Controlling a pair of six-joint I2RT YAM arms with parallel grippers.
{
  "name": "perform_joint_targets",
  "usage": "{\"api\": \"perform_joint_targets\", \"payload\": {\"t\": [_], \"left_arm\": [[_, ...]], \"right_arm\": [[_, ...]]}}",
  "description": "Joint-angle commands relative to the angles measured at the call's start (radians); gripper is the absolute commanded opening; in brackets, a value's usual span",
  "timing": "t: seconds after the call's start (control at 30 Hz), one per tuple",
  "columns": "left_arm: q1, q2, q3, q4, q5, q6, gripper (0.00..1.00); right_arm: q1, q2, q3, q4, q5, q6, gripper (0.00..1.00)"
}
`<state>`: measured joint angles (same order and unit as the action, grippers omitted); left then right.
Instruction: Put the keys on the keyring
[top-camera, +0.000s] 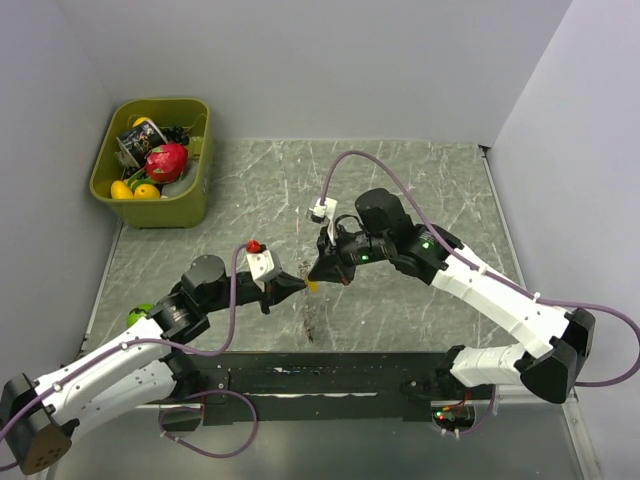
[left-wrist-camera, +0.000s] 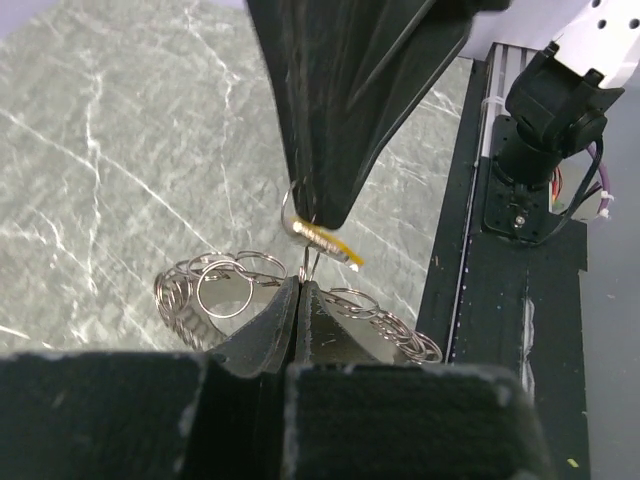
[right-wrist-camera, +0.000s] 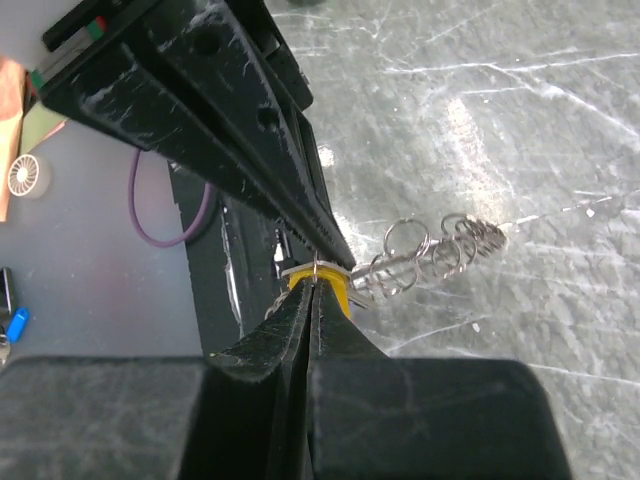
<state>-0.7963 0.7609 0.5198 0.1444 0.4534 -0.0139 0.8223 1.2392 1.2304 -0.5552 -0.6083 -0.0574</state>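
Both grippers meet tip to tip above the middle of the table. My left gripper is shut on a thin wire of the keyring. The keyring's many small metal loops hang to both sides of the fingers and trail off to the right in the right wrist view. My right gripper is shut on a small key with a yellow head. It holds that key right at the left fingertips. From above, the key is a yellow speck between the two grippers.
An olive bin with toy fruit and a can stands at the back left corner. A small green object lies beside the left arm. A black strip runs along the table's near edge. Walls close in on three sides.
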Motion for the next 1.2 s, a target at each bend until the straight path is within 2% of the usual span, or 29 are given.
{"api": "perform_joint_targets", "payload": {"t": [0.0, 0.2, 0.6, 0.83, 1.0, 1.17], "left_arm": [[-0.001, -0.014, 0.074, 0.060, 0.053, 0.055, 0.01], [-0.001, -0.063, 0.066, 0.034, -0.010, 0.069, 0.01], [-0.001, -0.086, 0.080, 0.001, -0.047, 0.091, 0.01], [-0.001, -0.103, 0.086, -0.019, -0.134, 0.107, 0.01], [-0.001, -0.118, 0.088, -0.019, -0.147, 0.108, 0.01], [-0.001, -0.112, 0.097, -0.014, -0.076, 0.106, 0.01]], "right_arm": [[0.001, -0.012, 0.043, -0.008, -0.007, -0.039, 0.00], [0.001, -0.035, 0.047, -0.049, -0.001, -0.050, 0.00], [0.001, -0.043, 0.077, -0.084, -0.001, -0.073, 0.00], [0.001, -0.075, 0.112, -0.140, 0.010, -0.096, 0.00], [0.001, -0.066, 0.100, -0.158, 0.007, -0.104, 0.00], [0.001, -0.047, 0.069, -0.124, -0.001, -0.093, 0.00]]}}
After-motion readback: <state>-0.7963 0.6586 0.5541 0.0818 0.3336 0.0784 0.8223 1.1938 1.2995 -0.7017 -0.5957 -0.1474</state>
